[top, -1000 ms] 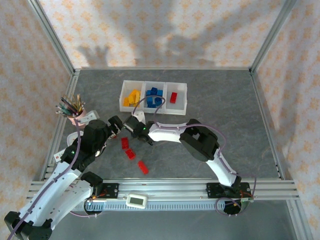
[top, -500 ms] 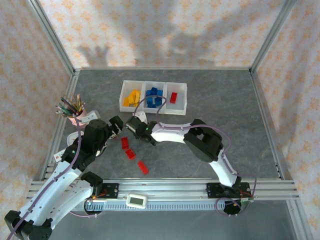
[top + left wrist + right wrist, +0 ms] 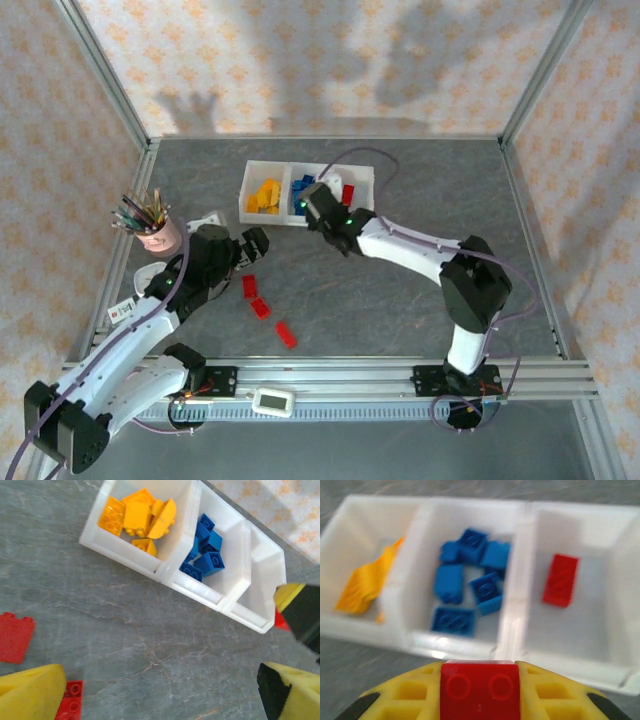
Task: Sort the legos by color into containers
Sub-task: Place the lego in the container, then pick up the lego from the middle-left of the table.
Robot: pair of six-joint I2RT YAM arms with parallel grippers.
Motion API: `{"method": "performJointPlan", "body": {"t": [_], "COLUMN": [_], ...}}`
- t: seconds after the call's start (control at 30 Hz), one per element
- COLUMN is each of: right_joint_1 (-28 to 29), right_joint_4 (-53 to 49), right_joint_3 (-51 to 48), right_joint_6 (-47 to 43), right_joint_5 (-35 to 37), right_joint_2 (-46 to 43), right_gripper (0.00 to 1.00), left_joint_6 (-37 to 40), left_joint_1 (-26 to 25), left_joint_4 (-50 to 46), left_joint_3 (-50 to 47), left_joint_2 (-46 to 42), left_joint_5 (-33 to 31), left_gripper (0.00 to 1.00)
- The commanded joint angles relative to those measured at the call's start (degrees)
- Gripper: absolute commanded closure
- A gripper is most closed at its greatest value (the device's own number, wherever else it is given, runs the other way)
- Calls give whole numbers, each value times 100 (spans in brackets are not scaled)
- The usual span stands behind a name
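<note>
Grey table (image 3: 400,300): yellows (image 3: 137,517) and blues (image 3: 205,550) binned; right gripper (image 3: 310,203) clamps a red lego (image 3: 480,687) by the containers (image 3: 127,555); three loose reds (image 3: 261,306) lower left; left gripper (image 3: 250,244) gapes wide.

No legible text or markings

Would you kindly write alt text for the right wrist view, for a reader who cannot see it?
The right tool grips a red brick between its yellow fingers, in front of a white three-bin tray. The bins hold orange bricks on the left, blue bricks in the middle and a lone red brick on the right.
</note>
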Motion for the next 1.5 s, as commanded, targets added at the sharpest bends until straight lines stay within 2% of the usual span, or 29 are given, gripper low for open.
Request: {"method": "performJointPlan", "body": {"t": [0.0, 0.27, 0.33, 0.43, 0.53, 0.7, 0.93, 1.07, 1.27, 1.47], "right_joint_1": [-354, -1153, -1224, -1260, -1260, -1187, -557, -65, 603, 1093], "right_joint_4": [48, -12, -53, -236, -147, 74, 294, 345, 562, 777], "right_joint_3": [1, 943, 1191, 1571, 1514, 1003, -81, -438, -339, 446], "right_joint_6": [-280, -534, -622, -737, -753, -691, -546, -321, -6, -6], "right_joint_5": [212, 71, 116, 127, -74, -551, -873, -962, -1047, -1139], "right_joint_2": [148, 1281, 1508, 1695, 1511, 859, -124, -339, 28, 972], "right_gripper": [79, 79, 74, 53, 47, 44, 38, 35, 31, 27], "left_joint_6": [244, 289, 286, 300, 316, 341, 299, 224, 22, -144], "left_joint_1": [15, -91, -96, -95, -98, -91, -84, -79, -69, -56], "left_joint_4": [688, 1284, 1346, 1396, 1334, 1189, 719, 290, -249, -907], "left_joint_3": [247, 509, 556, 604, 662, 670, 484, 317, 18, -33], "left_joint_2": [322, 1104, 1209, 1292, 1307, 1179, 621, 164, -590, -1115], "left_joint_5": [460, 635, 612, 599, 495, 339, -18, -299, -676, -1110], "left_gripper": [1, 1, 1, 1, 1, 1, 1, 1, 1, 1]}}
